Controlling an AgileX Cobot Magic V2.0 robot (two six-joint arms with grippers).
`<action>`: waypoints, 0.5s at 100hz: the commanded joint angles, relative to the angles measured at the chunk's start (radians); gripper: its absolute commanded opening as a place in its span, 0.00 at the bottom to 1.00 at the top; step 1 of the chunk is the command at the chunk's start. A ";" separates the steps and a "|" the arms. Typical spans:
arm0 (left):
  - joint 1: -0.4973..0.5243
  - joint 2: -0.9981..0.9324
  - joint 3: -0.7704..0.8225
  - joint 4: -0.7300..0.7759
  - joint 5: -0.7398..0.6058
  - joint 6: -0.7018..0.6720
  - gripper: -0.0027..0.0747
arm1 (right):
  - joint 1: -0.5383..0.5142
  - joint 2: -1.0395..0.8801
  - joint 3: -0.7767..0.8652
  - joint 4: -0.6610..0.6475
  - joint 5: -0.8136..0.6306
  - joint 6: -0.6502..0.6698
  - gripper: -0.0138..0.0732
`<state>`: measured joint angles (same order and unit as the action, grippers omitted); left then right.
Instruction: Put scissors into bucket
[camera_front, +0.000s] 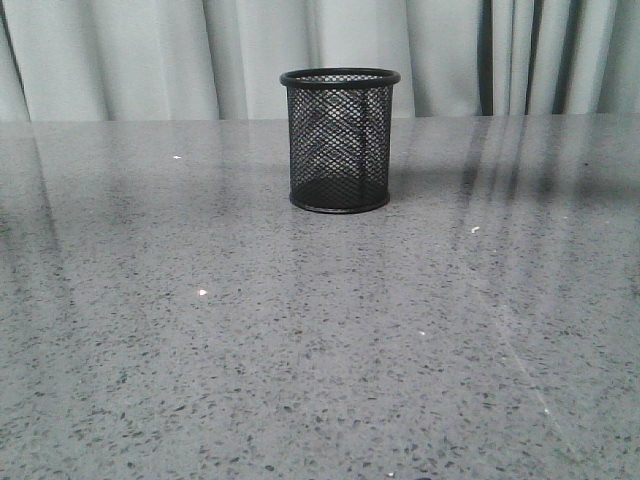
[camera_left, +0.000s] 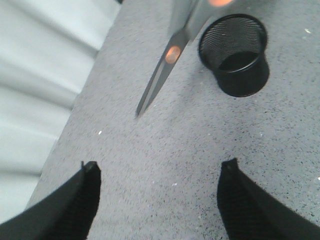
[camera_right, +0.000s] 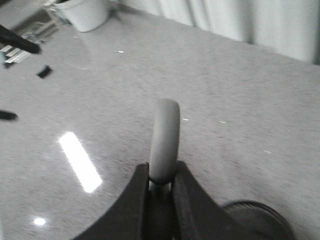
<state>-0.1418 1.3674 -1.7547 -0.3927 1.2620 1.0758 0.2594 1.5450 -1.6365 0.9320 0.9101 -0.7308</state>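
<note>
Right gripper (camera_right: 161, 187) clamped on the scissors (camera_left: 165, 70); left gripper (camera_left: 157, 200) spread wide, holding nothing.
In the right wrist view, the 2 fingers (camera_right: 131, 200) pinch a grey handle loop edge-on. From the left wrist view, the scissors hang above the table (camera_front: 200, 350), closed blades slanting toward 7 o'clock, orange pivot just beside the bucket (camera_front: 339, 140). The bucket stands upright, around 12 o'clock on the table in the front view.

A grey handle loop of the scissors (camera_right: 164, 142) is clamped between the right gripper (camera_right: 161, 182) fingers above the speckled worktop (camera_right: 225, 90); the bucket (camera_right: 257, 217) rim is seen below.
</note>
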 joint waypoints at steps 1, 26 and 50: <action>0.021 -0.053 -0.031 -0.043 -0.026 -0.057 0.56 | -0.020 -0.091 -0.035 -0.083 -0.017 0.079 0.11; 0.027 -0.112 -0.031 -0.051 -0.074 -0.182 0.44 | -0.027 -0.166 -0.035 -0.365 0.096 0.271 0.11; 0.027 -0.156 -0.031 -0.051 -0.078 -0.270 0.41 | -0.027 -0.175 -0.035 -0.456 0.200 0.333 0.11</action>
<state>-0.1177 1.2469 -1.7547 -0.4047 1.2470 0.8541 0.2374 1.4060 -1.6365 0.4630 1.1335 -0.4072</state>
